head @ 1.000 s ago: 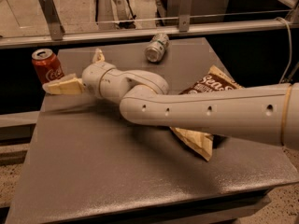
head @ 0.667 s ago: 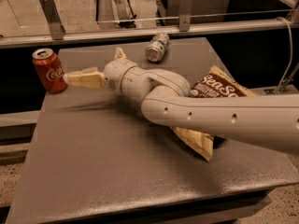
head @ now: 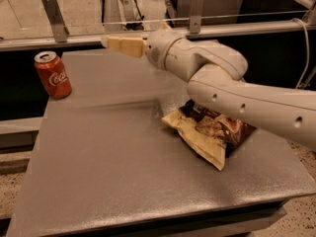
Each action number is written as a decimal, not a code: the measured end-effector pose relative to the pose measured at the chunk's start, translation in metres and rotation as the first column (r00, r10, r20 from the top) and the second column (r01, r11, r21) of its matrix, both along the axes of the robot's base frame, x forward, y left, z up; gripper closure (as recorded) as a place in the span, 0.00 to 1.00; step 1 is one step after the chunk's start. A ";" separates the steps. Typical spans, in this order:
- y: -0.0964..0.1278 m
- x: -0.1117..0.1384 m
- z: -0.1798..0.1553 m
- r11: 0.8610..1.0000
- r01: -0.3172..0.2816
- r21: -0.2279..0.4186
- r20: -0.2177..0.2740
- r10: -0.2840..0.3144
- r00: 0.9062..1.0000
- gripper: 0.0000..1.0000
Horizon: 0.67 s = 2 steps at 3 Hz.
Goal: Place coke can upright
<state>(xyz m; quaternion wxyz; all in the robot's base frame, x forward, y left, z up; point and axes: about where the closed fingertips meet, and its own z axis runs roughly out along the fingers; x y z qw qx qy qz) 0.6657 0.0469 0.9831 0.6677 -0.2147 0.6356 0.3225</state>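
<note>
Already upright: the coke can (head: pixel 53 75) stands at the bench (head: pixel 123 172) edge, free of the gripper (head: pixel 118 44).
Fingers look released and empty, raised over the bench; the can sits well apart, below and beyond their tips. So near the edge, any sideways sweep of the arm (head: pixel 247 102) could topple it off.

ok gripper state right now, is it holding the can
Gripper: over the table's back edge, apart from the can, which stands upright at the left edge. It is open.
</note>
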 end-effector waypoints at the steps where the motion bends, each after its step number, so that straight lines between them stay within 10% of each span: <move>1: -0.002 0.001 0.006 1.000 -0.006 0.025 -0.020 0.006 1.000 0.00; 2: -0.001 -0.002 0.006 0.999 -0.005 0.040 -0.029 0.006 1.000 0.00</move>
